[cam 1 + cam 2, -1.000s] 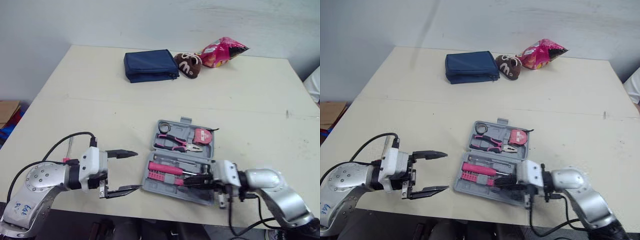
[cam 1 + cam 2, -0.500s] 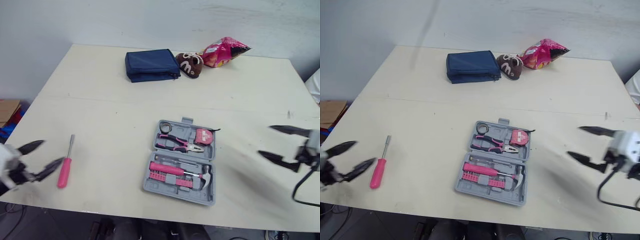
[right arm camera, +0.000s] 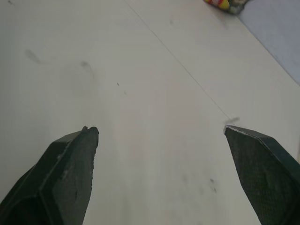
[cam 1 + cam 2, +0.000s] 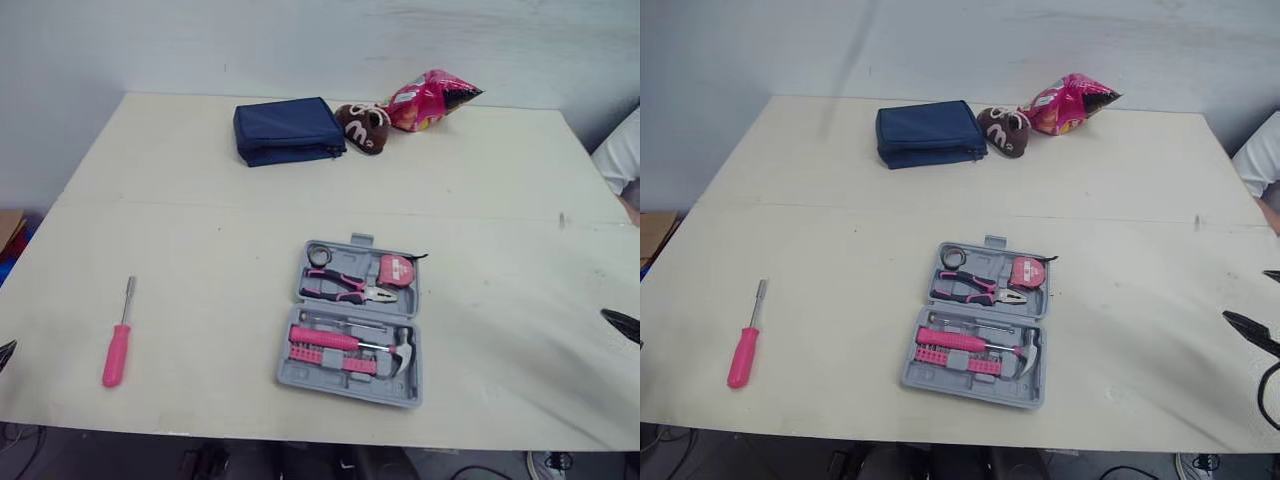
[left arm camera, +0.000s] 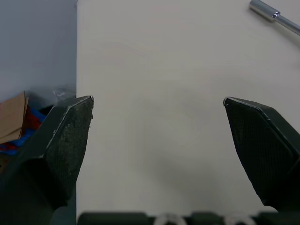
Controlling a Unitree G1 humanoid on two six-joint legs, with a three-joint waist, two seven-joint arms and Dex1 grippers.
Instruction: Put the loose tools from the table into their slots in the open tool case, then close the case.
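The grey tool case [image 4: 349, 383] lies open near the table's front middle. In it are pink pliers [image 4: 345, 290], a tape measure [image 4: 398, 270], a pink bit holder [image 4: 324, 340] and a hammer [image 4: 398, 350]. A pink-handled screwdriver [image 4: 118, 347] lies loose on the table, far to the case's left. My left gripper [image 5: 157, 99] is open over bare table at the front left edge, with the screwdriver's metal shaft [image 5: 274, 14] ahead of it. My right gripper [image 4: 1258, 300] is open and empty at the table's right edge, well clear of the case.
At the back of the table sit a navy pouch [image 4: 287, 130], a brown plush toy [image 4: 362, 125] and a pink snack bag [image 4: 430, 100]. A person's white sleeve [image 4: 620, 160] shows at the far right. A cardboard box [image 5: 11, 124] is on the floor beyond the table's left edge.
Both arms have drawn back from the case to the table's sides. The right gripper has opened and come away from the hammer slot. The screwdriver is now uncovered. The camera shifted slightly.
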